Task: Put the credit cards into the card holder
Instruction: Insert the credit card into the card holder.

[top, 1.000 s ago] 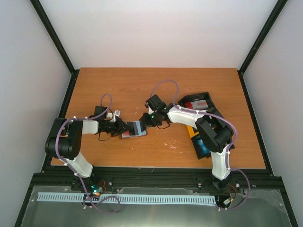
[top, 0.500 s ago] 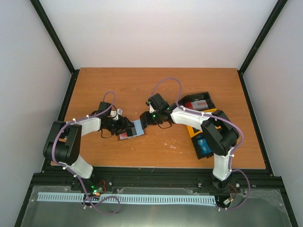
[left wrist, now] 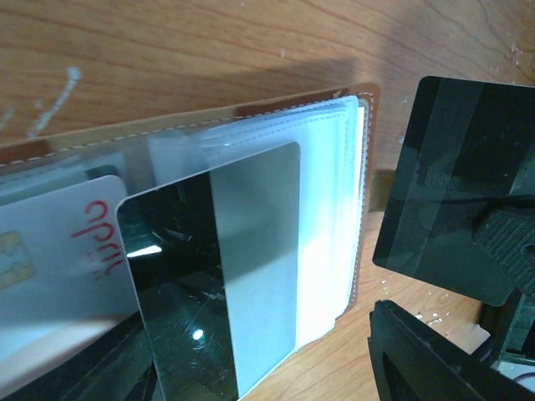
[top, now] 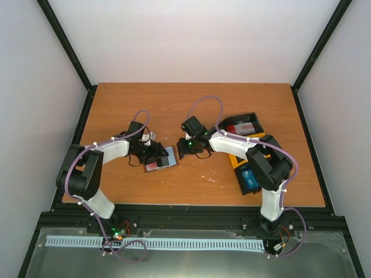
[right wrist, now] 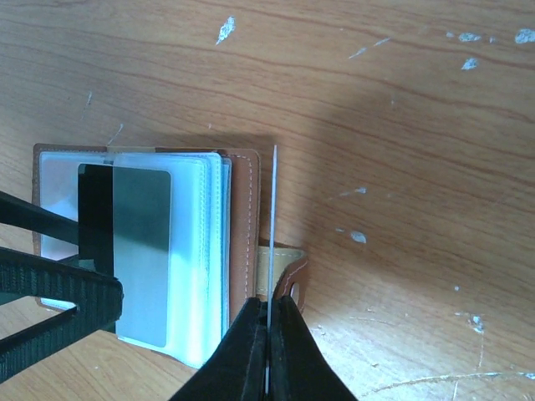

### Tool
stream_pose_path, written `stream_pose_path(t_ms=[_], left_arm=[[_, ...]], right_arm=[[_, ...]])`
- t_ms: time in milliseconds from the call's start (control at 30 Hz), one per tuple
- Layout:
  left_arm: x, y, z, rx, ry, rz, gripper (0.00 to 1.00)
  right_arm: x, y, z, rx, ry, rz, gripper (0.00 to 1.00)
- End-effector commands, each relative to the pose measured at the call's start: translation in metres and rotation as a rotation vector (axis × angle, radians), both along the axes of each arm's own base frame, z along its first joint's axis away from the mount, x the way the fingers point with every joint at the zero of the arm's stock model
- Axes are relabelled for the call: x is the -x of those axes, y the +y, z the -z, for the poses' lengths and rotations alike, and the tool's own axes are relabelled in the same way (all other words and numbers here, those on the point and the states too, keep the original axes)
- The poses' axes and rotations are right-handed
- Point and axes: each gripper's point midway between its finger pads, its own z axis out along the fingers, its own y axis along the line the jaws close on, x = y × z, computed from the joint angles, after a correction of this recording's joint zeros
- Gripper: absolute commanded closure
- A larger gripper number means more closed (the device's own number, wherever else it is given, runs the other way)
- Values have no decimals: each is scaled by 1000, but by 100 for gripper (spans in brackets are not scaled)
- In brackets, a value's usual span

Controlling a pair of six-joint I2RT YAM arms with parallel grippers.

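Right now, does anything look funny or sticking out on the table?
Yes. The shiny dark-and-grey plastic card sticks out past the clear sleeves of the open brown leather card holder, so it isn't tucked in fully.

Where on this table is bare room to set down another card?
The far strip of the table, along its back edge, is bare; so is the near strip between the card holder and the front edge. Crowded: the centre, where the left gripper and right gripper meet, and the right side with the trays.

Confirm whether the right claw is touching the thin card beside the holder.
Touching. Right wrist view shows the right claw shut on the card, seen edge-on.
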Motion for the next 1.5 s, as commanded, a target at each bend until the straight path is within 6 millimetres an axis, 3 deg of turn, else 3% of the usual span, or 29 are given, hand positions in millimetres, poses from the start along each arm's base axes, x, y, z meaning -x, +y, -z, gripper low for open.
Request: stream_pose_path(t_ms=[0, 133, 367, 767, 967, 1233, 1333, 1467], left_arm=[[11, -5, 11, -2, 74, 23, 34], [5, -16, 1, 84, 79, -14, 34], [-3, -15, -2, 81, 92, -77, 31], [17, 23, -4, -128, 129, -167, 25], [18, 32, -4, -184, 128, -176, 35], [27, 39, -10, -235, 153, -146, 25], [29, 42, -17, -244, 154, -161, 13], [31, 44, -23, -237, 145, -192, 12]], right_arm=[[1, -3, 8, 36, -5, -5, 97], [2, 0, 8, 22, 2, -15, 97], [4, 1, 6, 16, 4, -26, 97], [7, -4, 4, 33, -5, -44, 97], [11, 3, 3, 5, -3, -90, 97], [12, 7, 3, 1, -1, -110, 97], [13, 9, 3, -4, 4, -115, 97], [15, 14, 0, -27, 0, -137, 97]])
